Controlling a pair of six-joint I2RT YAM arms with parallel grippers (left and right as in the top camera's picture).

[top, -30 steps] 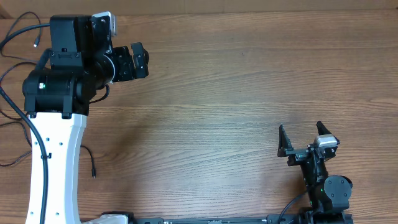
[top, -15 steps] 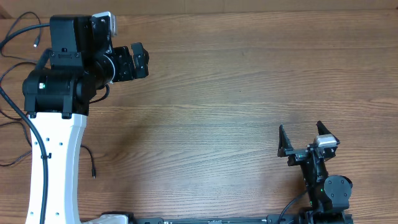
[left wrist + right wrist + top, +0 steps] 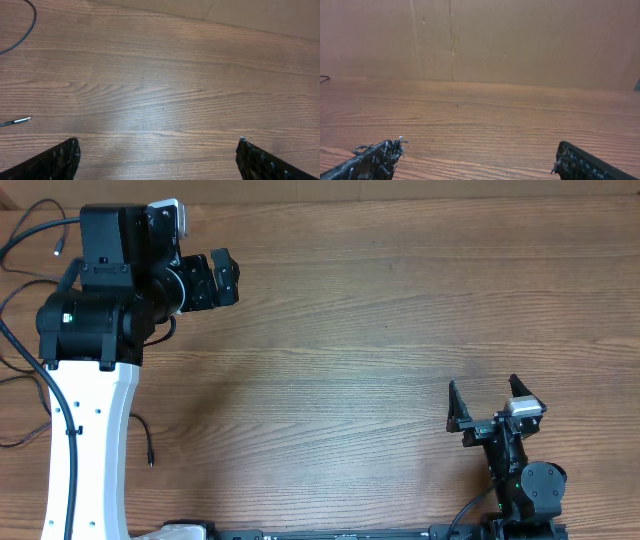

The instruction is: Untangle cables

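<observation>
Overhead, the cables [image 3: 147, 442] lie as loose black strands along the frame's left edge on the counter [image 3: 380, 330]. The left end effector [image 3: 232, 278], upper left, has its fingers spread apart and empty. The right end effector [image 3: 483, 385], lower right, is likewise spread and empty.

Overhead: even, warm light on the bench [image 3: 400, 320]. Grain sharp edge to edge, shadows faint and soft. Left wrist view: pale sheen across the bench middle, mild glare, grain still readable. Right wrist view: dimmer, brownish cast. Fingers [image 3: 375, 162] at the bottom edge dark, slightly soft. Far bench edge hazy.
</observation>
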